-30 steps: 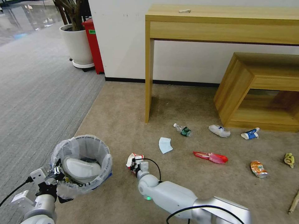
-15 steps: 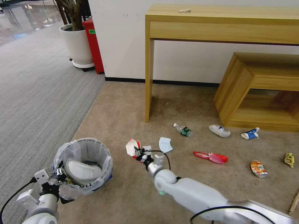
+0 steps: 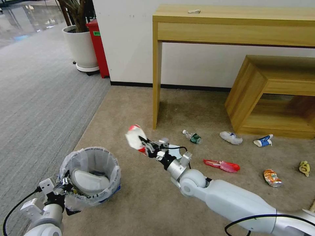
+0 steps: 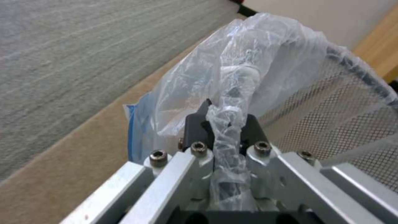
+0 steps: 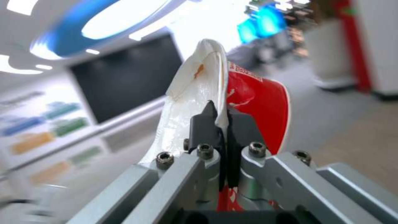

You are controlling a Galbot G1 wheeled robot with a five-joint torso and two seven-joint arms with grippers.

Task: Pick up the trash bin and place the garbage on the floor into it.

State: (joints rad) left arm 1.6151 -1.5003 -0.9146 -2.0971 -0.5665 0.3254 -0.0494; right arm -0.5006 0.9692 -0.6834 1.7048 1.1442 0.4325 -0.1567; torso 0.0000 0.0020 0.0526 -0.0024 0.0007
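Observation:
The trash bin (image 3: 98,164) hangs low at the left, lined with a white bag, and a white slipper (image 3: 88,181) lies inside it. My left gripper (image 3: 64,189) is shut on its bagged rim (image 4: 232,93), with mesh wall (image 4: 331,118) beside it. My right gripper (image 3: 145,146) is raised above the tan floor (image 3: 131,111), right of the bin. It is shut on a red-and-white wrapper (image 3: 135,138), whose crumpled sheet (image 5: 253,99) sticks out of the jaws. On the carpet lie a bottle (image 3: 193,137), another slipper (image 3: 231,137), a carton (image 3: 263,141), a red wrapper (image 3: 223,165) and an orange can (image 3: 272,178).
A wooden desk (image 3: 229,23) and a low wooden bench (image 3: 275,95) stand against the wall. A white plant pot (image 3: 80,46) and a red box (image 3: 98,46) sit at the back left. Grey ribbed carpet (image 3: 39,91) lies to the left. A blue mask (image 3: 176,147) peeks from behind my right wrist.
My right gripper has lifted the red-and-white wrapper off the carpet, up and away from me. The bin in my left gripper has shifted slightly.

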